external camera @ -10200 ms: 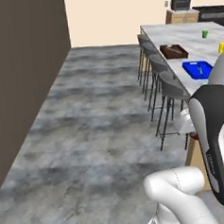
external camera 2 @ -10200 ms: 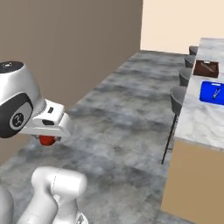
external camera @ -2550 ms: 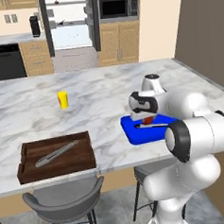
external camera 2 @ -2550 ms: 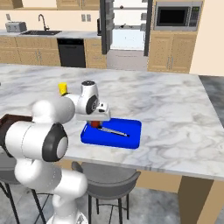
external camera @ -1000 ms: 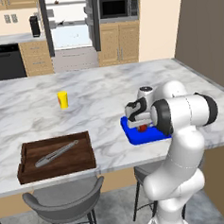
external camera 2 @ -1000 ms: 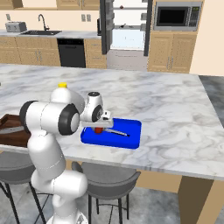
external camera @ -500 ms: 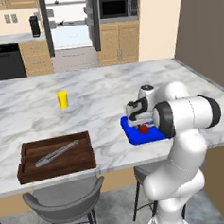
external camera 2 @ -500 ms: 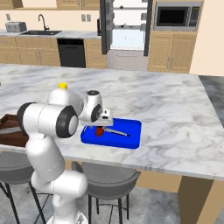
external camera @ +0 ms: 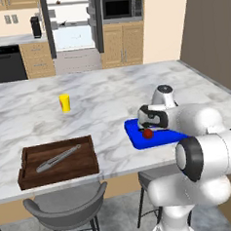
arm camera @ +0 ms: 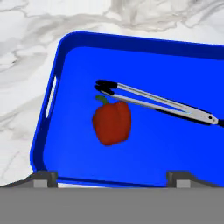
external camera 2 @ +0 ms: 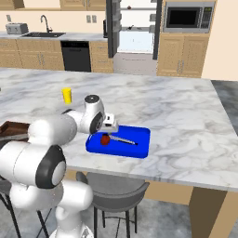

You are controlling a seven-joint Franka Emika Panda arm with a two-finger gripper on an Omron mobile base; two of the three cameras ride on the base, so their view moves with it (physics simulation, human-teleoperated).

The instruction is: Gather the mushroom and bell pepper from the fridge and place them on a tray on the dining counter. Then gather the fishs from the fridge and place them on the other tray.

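The arm reaches forward from the base and folds down over the near edge of the desk (external camera: 107,113), its white forearm bent sharply so that the hand hangs just above the blue tray (arm camera: 144,57). In the left base view the gripper (external camera: 148,126) sits at the tray's left end, pointing downward; in the right base view the gripper (external camera 2: 108,131) is likewise over the tray's (external camera 2: 139,144) left part, with the elbow joint raised behind it.

The fingers (arm camera: 43,177) stand wide apart, one tip at each lower corner of the hand view, with nothing between them. The bell pepper (arm camera: 112,122) lies free on the tray floor, below the open fingers and clear of them, its green stem toward the far side. In the base views the bell pepper (external camera: 147,133) shows as a small red round thing just under the hand, also seen at (external camera 2: 106,139).

A pair of metal tongs (arm camera: 153,103) with dark tips lies in the tray just beside the pepper, on its far side and running off to the right.

The blue tray (external camera: 138,140) rests near the desk's near edge. Well to its left lies the dark brown wooden tray (external camera: 29,177), with a slim silvery pair of closed tongs (external camera: 58,158) lying slantwise in it. A small yellow cup (external camera: 64,102) stands farther back on the desk. Beyond the desk, the fridge (external camera: 72,23) stands with its doors open.
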